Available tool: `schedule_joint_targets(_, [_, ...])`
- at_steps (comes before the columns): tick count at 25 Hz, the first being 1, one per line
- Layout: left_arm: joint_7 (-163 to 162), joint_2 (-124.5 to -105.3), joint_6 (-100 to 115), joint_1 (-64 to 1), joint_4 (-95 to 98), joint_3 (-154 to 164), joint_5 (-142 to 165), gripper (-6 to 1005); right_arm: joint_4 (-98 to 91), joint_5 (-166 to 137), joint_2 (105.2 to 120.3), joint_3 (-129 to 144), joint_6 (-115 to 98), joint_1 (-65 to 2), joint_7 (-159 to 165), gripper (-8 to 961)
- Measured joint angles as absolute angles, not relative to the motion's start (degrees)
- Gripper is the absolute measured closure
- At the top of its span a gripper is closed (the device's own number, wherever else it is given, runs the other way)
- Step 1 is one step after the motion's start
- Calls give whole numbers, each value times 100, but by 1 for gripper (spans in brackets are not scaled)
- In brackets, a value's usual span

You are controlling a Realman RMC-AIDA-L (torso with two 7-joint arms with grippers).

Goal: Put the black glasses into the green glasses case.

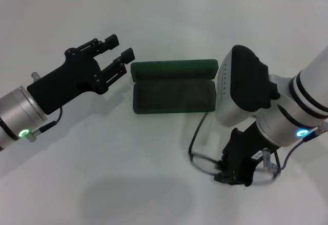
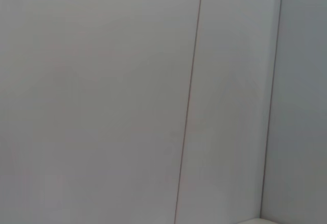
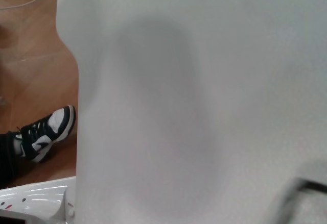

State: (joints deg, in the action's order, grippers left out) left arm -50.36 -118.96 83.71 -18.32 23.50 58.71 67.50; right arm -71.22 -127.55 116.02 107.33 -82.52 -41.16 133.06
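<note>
The green glasses case [image 1: 173, 87] lies open on the table [image 1: 102, 174], ready. The right tool [image 1: 237, 172] is down on the black glasses [image 1: 205, 162]; its grip is hidden. The left tool [image 1: 117, 56] hovers released beside the case.

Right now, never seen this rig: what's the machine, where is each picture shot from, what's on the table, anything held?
It is a robot with two arms, each ending in a gripper.

The head view looks down from the robot's head onto a white table. The other two pictures come from cameras on the wrists. The left wrist view shows only pale wall panels. The right wrist view shows mostly tabletop, plus floor and someone's shoe past the table edge.

On the table lies the green glasses case, open, lid folded back, nothing inside. Nearer the robot lie the black glasses.

The left gripper hovers beside the case, fingers apart, holding nothing. The right gripper is down over the glasses; whether it has closed on them cannot be seen, since the arm hides its fingers.
</note>
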Motion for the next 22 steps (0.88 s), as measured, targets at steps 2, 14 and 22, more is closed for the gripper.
schedule_joint_targets(2, [-5046, -11885, 8370, -1862, 2351, 5870, 6749, 474, -7138, -12786, 11597, 10657, -8378, -4145, 13306, 673])
schedule_joint_targets(14, [-5338, -11783, 8591, -1879, 2404, 5904, 6743, 466, -7703, -13042, 11548, 9952, -8839, -4002, 13155, 840])
schedule_joint_targets(22, [-5584, -11612, 9334, -1883, 2409, 5896, 6740, 461, -8174, -12740, 11580, 9241, -9117, -3632, 12330, 840])
